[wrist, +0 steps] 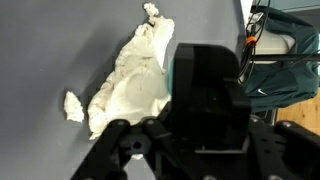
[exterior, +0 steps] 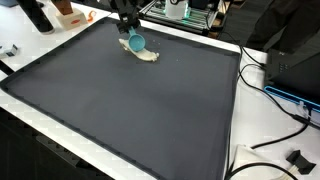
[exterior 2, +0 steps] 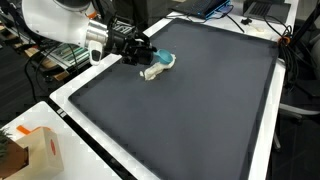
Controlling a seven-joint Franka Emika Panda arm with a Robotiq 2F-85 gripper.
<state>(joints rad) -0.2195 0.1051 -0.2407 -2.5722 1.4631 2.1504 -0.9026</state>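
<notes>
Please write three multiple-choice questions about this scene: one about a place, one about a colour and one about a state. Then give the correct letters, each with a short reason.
1. Where on the dark mat does the white dough lie?
A) in the middle
B) near one edge, close to the gripper
C) in the corner farthest from the gripper

2. What colour is the small thing right by the white dough?
A) red
B) yellow
C) teal

3. How does the white dough lie?
A) crumpled, with an uneven outline
B) folded into a neat square
C) rolled into a tight tube

Answers:
1 B: both exterior views show it by the mat's edge, under the gripper.
2 C: both exterior views show it blue-green.
3 A: the wrist view shows wrinkles and ragged ends.
</notes>
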